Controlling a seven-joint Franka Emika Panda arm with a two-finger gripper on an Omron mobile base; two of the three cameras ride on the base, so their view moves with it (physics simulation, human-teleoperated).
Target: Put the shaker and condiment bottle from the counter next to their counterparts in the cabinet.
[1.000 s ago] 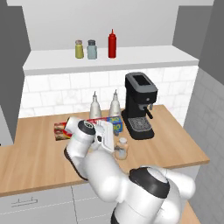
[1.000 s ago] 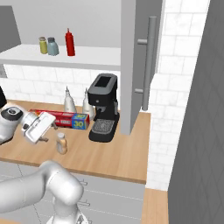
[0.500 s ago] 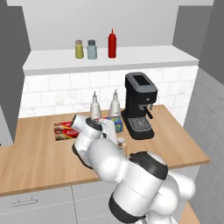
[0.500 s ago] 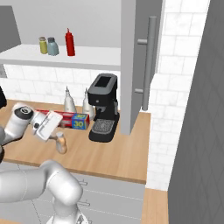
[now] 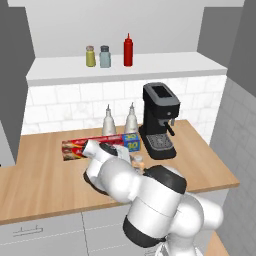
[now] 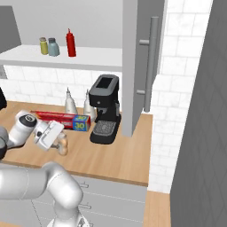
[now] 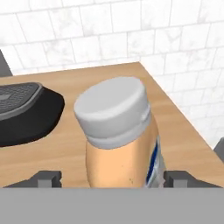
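Bottle (image 7: 120, 140), stubby, tan-orange with pale cap, upright on the bench (image 5: 45, 180) just beside the coffee machine (image 5: 160, 120), standing between the two fingertips (image 7: 46, 178) of the pincer (image 7: 114, 179). Pincer: apart, one tip on each side of the bottle body, with gaps showing, not yet clamped. Shaker (image 5: 90, 56), olive: already on the cabinet (image 5: 165, 62) shelf, touching or just beside the grey-blue shaker (image 5: 105, 56); red squeeze bottle (image 5: 128, 50) stands near, to that one's right. Also on the bench: foil box (image 6: 62, 119) and two silvery cone bottles (image 5: 108, 121) against the tiled wall. Risks, as judged: the bottle looks smooth and rounded, so a grip closing high near the cap may slip or tip it; a skewed approach may push it over toward the machine's base before the fingers close. On the lift to the shelf, the held bottle may clip the shelf edge or knock the three standing items, since the free place beside the red bottle is close to them. A tilted release there may topple it.
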